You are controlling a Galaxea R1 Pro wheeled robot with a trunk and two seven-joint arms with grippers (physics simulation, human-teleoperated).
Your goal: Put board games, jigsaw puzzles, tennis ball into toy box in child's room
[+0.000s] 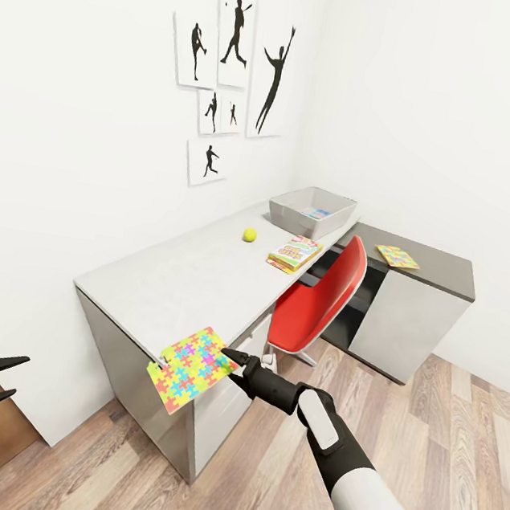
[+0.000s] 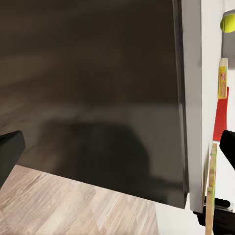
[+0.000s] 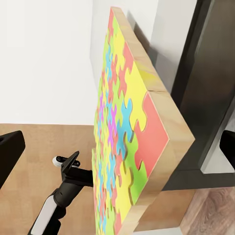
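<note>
Left gripper: jaws spread, holding nothing, low beside the table, off its near end. Right gripper: jaws spread around the edge of one jigsaw puzzle, not gripping it; it lies flat, jutting over the table's near corner. On the table: tennis ball, board game, then toy box at the far end. Second puzzle lies on the dark desk beyond the table.

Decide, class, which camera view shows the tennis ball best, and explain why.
The head view: the tennis ball sits whole on the table, between the toy box and the near edge. The left wrist view catches it at the frame's edge, partly cut off.
</note>
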